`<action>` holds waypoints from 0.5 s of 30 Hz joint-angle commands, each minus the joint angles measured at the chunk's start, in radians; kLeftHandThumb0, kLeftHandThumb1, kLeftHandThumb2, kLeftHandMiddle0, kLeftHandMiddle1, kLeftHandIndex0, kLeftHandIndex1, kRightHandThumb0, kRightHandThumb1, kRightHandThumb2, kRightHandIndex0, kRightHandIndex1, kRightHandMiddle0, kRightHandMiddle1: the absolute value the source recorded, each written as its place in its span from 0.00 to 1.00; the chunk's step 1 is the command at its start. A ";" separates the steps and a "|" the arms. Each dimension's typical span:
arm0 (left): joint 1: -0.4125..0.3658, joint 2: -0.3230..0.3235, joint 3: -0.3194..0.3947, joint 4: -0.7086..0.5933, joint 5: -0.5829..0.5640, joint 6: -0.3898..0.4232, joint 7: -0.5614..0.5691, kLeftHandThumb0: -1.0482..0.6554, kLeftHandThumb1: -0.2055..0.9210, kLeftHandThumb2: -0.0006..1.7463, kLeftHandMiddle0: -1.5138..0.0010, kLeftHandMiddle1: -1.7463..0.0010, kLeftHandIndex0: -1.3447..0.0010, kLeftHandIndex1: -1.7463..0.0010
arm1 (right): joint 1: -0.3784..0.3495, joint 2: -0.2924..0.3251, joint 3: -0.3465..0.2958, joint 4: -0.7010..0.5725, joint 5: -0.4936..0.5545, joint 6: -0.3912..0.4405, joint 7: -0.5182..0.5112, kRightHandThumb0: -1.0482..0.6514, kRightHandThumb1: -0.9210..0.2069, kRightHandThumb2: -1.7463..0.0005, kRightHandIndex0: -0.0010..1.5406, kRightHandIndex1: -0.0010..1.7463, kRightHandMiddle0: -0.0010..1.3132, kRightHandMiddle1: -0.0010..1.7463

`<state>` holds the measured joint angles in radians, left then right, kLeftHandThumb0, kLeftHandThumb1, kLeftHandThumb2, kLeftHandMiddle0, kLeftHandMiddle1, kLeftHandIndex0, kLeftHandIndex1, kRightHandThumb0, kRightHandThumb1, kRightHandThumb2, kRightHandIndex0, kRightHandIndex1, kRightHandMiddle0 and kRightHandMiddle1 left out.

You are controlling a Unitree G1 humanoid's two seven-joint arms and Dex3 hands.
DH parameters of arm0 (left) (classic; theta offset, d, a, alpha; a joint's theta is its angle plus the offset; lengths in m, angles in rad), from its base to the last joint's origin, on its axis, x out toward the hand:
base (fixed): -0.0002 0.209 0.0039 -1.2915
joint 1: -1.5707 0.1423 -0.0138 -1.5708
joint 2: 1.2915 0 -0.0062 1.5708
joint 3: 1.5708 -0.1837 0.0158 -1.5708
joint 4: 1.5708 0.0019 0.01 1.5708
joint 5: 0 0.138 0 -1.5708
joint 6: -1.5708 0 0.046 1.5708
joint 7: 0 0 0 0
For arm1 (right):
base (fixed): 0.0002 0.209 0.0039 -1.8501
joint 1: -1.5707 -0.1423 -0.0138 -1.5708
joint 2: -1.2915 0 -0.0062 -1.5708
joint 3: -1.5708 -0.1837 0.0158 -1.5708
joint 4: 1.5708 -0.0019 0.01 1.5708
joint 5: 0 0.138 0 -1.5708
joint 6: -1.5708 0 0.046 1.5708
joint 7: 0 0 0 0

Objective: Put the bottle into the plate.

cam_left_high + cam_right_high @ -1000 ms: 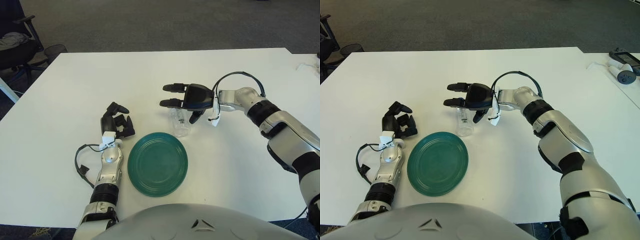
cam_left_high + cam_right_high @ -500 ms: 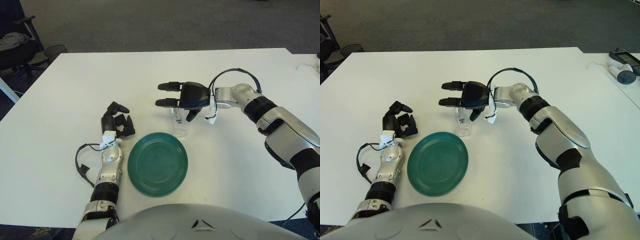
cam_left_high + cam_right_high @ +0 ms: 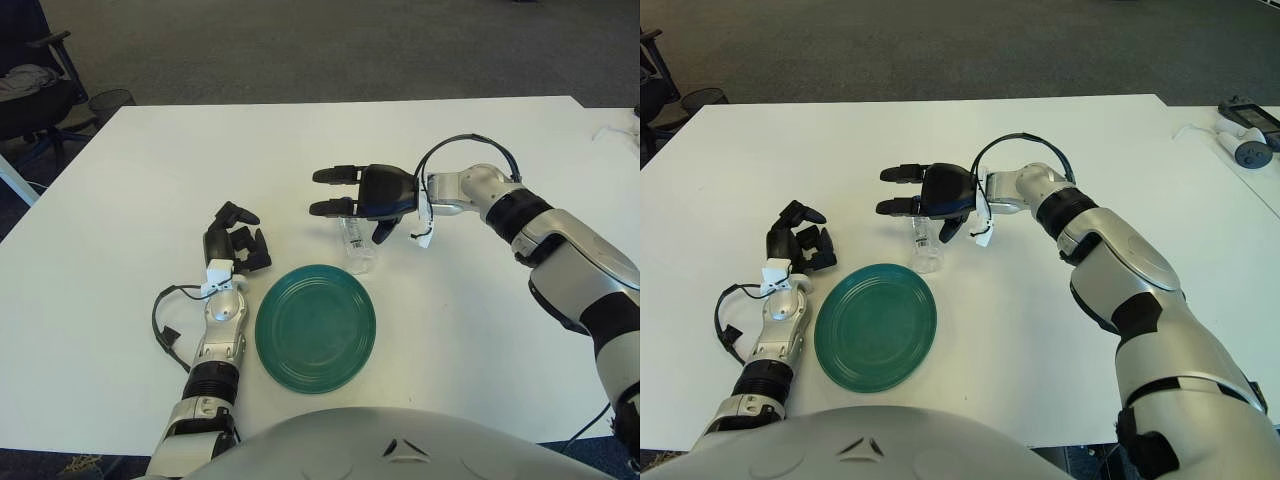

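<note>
One clear bottle [image 3: 359, 245] lies on the white surface [image 3: 150, 170] in the left eye view, just past the far right edge of the green plate [image 3: 315, 327]. The right robot hand [image 3: 365, 195] is over the far end of the bottle. Its fingers [image 3: 333, 176] point to the left and are spread wide, and they hold nothing yet. A second ago this robot hand was a bit more to the right and nearer, so it has slid left and farther along the bottle. The bottle and the plate have not moved. That means the grab is still getting ready, and no part of the job is done yet. Next the fingers likely need to come down and close around the bottle. The left robot hand [image 3: 235, 245] shows to the left of the plate with its fingers curled up, holding nothing, and it has stayed where it was.

Two things stand out in the right eye view. The bottle [image 3: 926, 250] sits very close to the far right edge of the plate [image 3: 876, 326], so the trip will be short once it is picked up. The right robot hand [image 3: 935, 193] hangs over the bottle's far end with its fingers apart. It is not clear if the thumb touches the bottle. The bottle is see-through and round, so it may roll or slip.
</note>
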<state>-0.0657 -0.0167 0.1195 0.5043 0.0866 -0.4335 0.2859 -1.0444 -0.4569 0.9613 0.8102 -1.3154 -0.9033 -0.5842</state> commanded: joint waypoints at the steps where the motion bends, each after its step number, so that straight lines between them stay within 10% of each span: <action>1: 0.059 -0.027 -0.006 0.080 -0.006 0.051 0.003 0.29 0.29 0.90 0.16 0.00 0.42 0.00 | -0.036 0.007 0.034 0.018 -0.039 -0.005 -0.048 0.26 0.12 0.60 0.04 0.02 0.00 0.13; 15: 0.058 -0.035 -0.002 0.084 -0.026 0.042 -0.010 0.29 0.29 0.89 0.16 0.00 0.43 0.00 | -0.092 0.032 0.200 0.088 -0.234 0.142 -0.353 0.26 0.12 0.59 0.07 0.02 0.00 0.15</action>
<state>-0.0698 -0.0222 0.1265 0.5108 0.0688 -0.4340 0.2843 -1.1040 -0.4382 1.1214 0.8767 -1.5066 -0.8019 -0.8664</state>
